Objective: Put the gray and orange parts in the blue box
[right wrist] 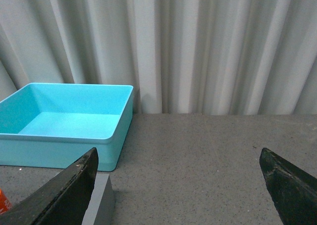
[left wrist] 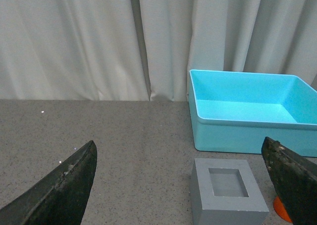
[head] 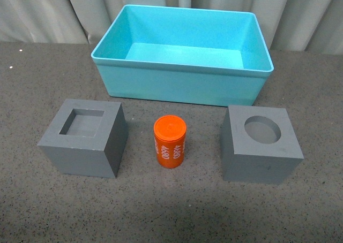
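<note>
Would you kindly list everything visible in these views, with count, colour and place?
blue box: one, turquoise, empty, far middle of the table
gray cube with square recess: one, gray, near left, before the box
gray cube with round recess: one, gray, near right
orange cylinder: one, orange with white digits, upright between the cubes
table: one, dark speckled gray, under everything
curtain: one, pale gray, behind the table
left pincer: one, black, open, empty
right pincer: one, black, open, empty

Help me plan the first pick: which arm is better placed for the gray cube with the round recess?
Likely right. The round-recess cube sits on the robot's right, its corner beside the open right claw; the left claw faces the square-recess cube.
</note>
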Motion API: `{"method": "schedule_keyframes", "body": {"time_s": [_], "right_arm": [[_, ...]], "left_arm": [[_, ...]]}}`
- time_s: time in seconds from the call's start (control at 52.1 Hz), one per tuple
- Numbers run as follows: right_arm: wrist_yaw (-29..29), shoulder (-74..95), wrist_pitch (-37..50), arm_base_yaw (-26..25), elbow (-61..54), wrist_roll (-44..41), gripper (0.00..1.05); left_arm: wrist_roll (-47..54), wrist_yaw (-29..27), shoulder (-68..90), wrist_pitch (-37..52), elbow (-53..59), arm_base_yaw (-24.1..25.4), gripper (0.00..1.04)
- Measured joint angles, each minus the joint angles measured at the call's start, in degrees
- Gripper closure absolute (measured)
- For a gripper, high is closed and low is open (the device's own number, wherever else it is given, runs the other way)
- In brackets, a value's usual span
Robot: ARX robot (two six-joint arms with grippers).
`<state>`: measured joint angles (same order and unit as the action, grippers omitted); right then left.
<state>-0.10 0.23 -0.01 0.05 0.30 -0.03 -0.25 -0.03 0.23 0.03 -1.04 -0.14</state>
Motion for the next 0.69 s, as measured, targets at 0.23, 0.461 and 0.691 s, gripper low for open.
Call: {"method": "schedule_keyframes", "body": {"time_s": [0.23, 0.461, 0.691], "right_arm": [[0.0, 0.0, 0.0, 0.0, 0.0, 0.0, 0.1], [0.0, 0.0, 0.0, 0.0, 0.0, 0.0, 0.1], [0.0, 0.0, 0.0, 0.0, 0.0, 0.0, 0.1]], "left_arm": [[0.0, 0.0, 0.0, 0.0, 0.0, 0.0, 0.07], [0.0, 0.0, 0.0, 0.0, 0.0, 0.0, 0.07], [0.0, 0.0, 0.0, 0.0, 0.0, 0.0, 0.07]]}}
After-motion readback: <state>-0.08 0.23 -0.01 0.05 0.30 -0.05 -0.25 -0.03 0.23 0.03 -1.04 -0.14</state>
